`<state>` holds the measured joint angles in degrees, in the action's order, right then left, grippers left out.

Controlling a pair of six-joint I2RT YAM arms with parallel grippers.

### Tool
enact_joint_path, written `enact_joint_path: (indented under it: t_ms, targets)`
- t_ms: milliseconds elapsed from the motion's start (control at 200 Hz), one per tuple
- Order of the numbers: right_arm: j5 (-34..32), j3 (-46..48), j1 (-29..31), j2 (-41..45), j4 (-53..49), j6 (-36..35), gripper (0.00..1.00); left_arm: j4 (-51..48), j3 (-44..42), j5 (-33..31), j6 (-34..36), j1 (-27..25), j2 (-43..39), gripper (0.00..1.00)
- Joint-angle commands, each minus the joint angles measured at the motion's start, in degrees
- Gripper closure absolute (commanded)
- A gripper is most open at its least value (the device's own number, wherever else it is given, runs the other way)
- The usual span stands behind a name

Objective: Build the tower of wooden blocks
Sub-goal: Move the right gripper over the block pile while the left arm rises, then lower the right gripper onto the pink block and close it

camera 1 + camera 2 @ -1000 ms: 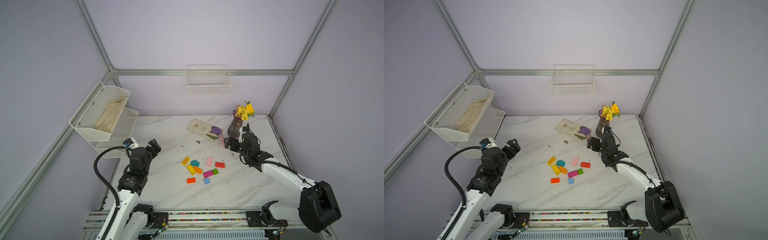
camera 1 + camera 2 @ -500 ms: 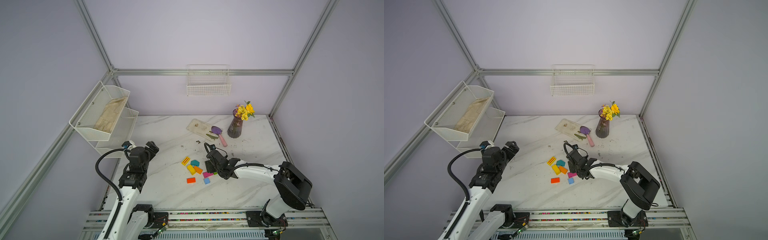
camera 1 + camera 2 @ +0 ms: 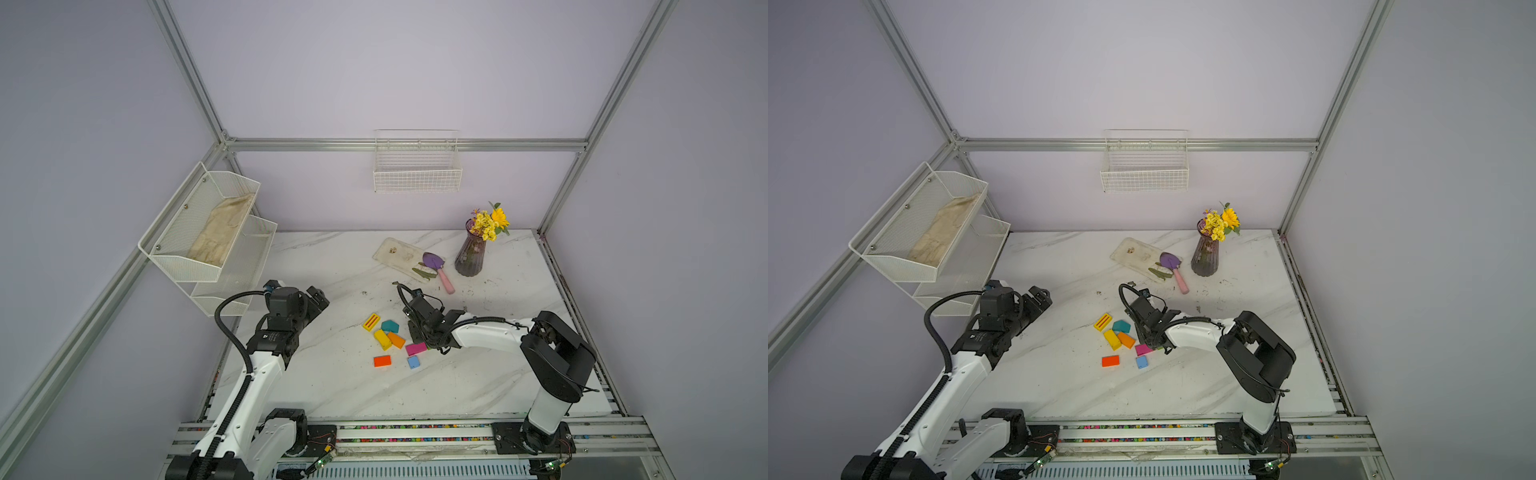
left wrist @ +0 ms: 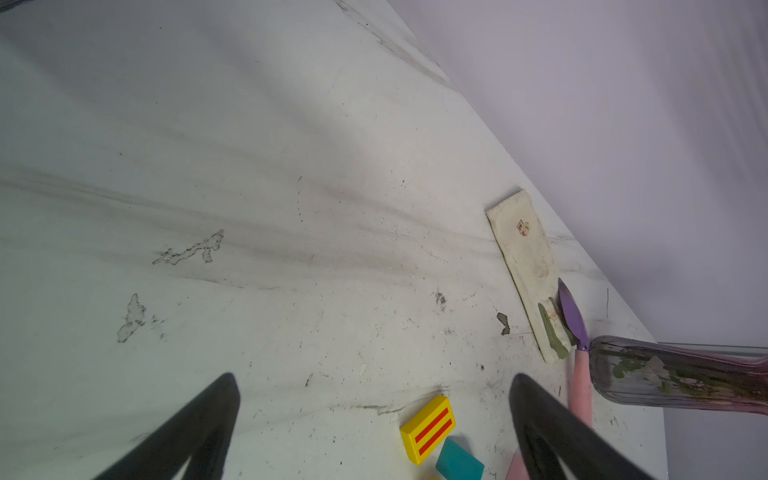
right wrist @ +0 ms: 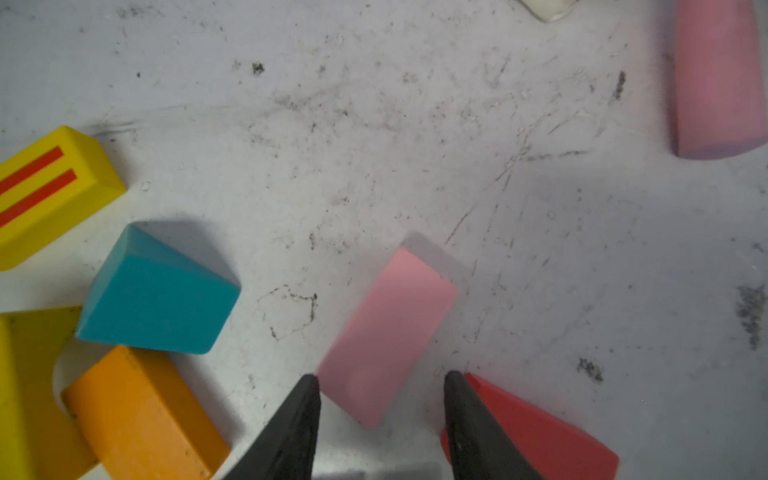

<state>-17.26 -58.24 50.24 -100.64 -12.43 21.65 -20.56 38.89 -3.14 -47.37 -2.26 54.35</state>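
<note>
Pink block [image 5: 386,336]: flat on table [image 5: 415,145], near end between right gripper [image 5: 380,374] jaws; we note jaws apart, not clamped. Red block [image 5: 540,432] partly behind one finger [image 5: 478,428]; teal block [image 5: 158,295], orange block [image 5: 141,411] beyond other. Left gripper [image 4: 374,378]: jaws wide apart, striped block [image 4: 428,428] ahead, well clear.

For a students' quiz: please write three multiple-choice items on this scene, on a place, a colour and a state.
1. Where does the teal block lie? A beside the striped yellow block; B in the wall basket; C against the vase.
2. The right end effector straddles a block of which colour? A green; B pink; C blue.
3. How is the left end effector? A shut on a block; B shut, empty; C open, empty.
1A: they lie side by side. 2B: the pink block sits between its tips. 3C: its fingers stand apart, nothing between.
</note>
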Motion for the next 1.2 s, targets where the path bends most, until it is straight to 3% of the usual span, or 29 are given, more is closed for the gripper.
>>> enact_joint_path:
  t_ms: [0,170,360,800,955,1195]
  targets:
    - [-3.68,0.95,-1.56,3.54,-1.64,1.77,0.46,2.66,4.34,1.20,0.48,0.33,-0.53,0.00]
    - [-0.60,1.98,-5.46,4.27,-1.81,2.90,0.46,2.11,5.27,2.24,0.68,0.29,1.69,0.00]
    - [7.26,2.93,-9.66,3.34,-0.20,2.48,0.37,1.31,6.03,2.86,0.36,0.31,2.52,0.00]
    - [15.24,0.93,-9.50,-0.15,2.20,-0.84,0.27,1.57,6.24,3.57,0.09,0.32,3.64,0.00]
    - [16.00,-1.77,-7.65,-4.15,0.90,-1.74,0.27,1.66,6.32,3.88,0.00,0.29,3.91,0.00]
    - [10.73,-7.70,-4.10,-10.96,-4.92,-2.26,0.33,1.66,6.63,4.77,-0.22,0.33,5.56,0.00]
